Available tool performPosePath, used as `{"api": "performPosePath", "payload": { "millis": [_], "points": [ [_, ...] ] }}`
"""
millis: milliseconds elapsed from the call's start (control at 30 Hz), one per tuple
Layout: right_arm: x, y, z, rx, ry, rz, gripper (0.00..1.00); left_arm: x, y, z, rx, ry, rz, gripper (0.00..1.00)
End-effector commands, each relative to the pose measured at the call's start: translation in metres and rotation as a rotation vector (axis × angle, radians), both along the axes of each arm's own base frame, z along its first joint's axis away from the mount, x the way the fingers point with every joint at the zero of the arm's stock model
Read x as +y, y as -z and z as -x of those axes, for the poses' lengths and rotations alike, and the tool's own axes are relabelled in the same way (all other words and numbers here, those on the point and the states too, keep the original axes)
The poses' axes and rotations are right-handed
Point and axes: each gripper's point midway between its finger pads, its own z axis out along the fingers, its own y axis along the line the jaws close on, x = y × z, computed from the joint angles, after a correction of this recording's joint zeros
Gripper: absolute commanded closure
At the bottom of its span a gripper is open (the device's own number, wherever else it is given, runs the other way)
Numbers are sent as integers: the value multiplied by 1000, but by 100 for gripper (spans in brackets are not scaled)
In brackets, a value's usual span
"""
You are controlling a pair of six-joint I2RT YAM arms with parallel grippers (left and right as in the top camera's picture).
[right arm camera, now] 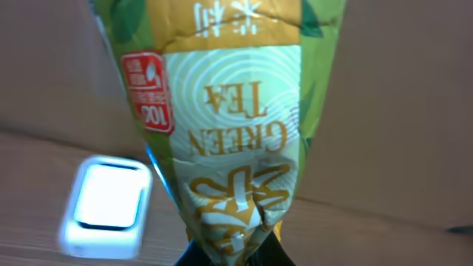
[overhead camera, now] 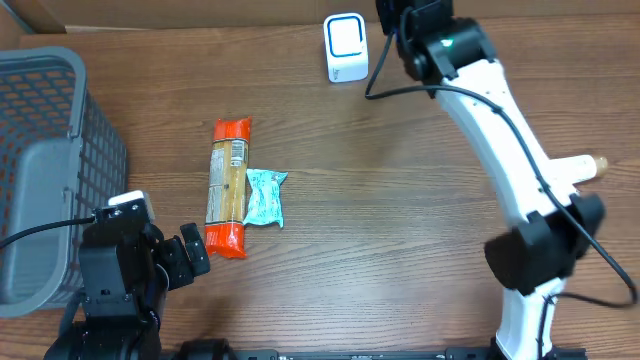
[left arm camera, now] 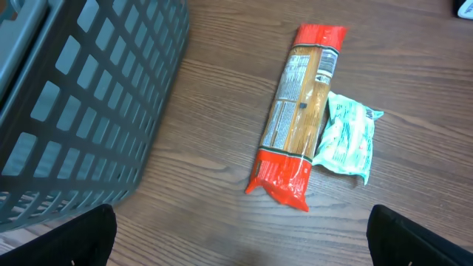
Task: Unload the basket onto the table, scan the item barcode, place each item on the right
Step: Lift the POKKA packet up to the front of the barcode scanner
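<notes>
right arm point(overhead camera: 500, 130): is stretching from the near right edge of the table point(overhead camera: 400, 250) up to its far edge, the wrist ending just right of the white scanner point(overhead camera: 345, 47). right gripper point(right arm camera: 233, 255): is pinching the crimped end of a green tea packet point(right arm camera: 236, 111), jaws closed tight on it; the packet is hanging in front of the wrist camera with its print upside down, beside and above the scanner, whose lit face is showing at the lower left of that view. the overhead view is showing most of the arm but is cutting off the gripper and the packet at its top edge; only the right wrist view is giving its label. left arm point(overhead camera: 115, 270): is sitting folded at the near left corner, close to the grey basket point(overhead camera: 40, 170). left gripper point(left arm camera: 242, 236): is standing wide apart, holding nothing, its dark fingers point(left arm camera: 89, 236) showing only at the bottom corners of its own view. spaghetti pack point(left arm camera: 299, 118): is lying flat on the wood, red ends, lengthwise away from the left gripper. teal pouch point(left arm camera: 346, 137): is lying touching the pack's right side. the left wrist view is showing the printed label on the pack, which the overhead view is giving only coarsely.
</notes>
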Motion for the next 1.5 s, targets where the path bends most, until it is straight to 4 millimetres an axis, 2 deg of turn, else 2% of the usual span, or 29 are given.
{"api": "performPosePath", "payload": {
  "millis": [0,100,233,467,600,667,1067,1467],
  "points": [
    [-2,25,-26,1,-19,246,96,4,0,1,-5,-23,-6,0],
    [-2,42,-49,-41,1,391,96,4,0,1,-5,-23,-6,0],
    [6,71,-64,-20,-49,573,96,4,0,1,-5,-23,-6,0],
    [16,125,-78,31,-102,625,96,4,0,1,-5,-23,-6,0],
    [27,155,-82,72,-191,698,96,4,0,1,-5,-23,-6,0],
    [29,162,-84,74,-207,719,96,4,0,1,-5,-23,-6,1],
    [33,167,-91,42,-205,720,96,4,0,1,-5,-23,-6,0],
    [17,162,-87,61,-109,761,96,4,0,1,-5,-23,-6,0]
  ]
}}
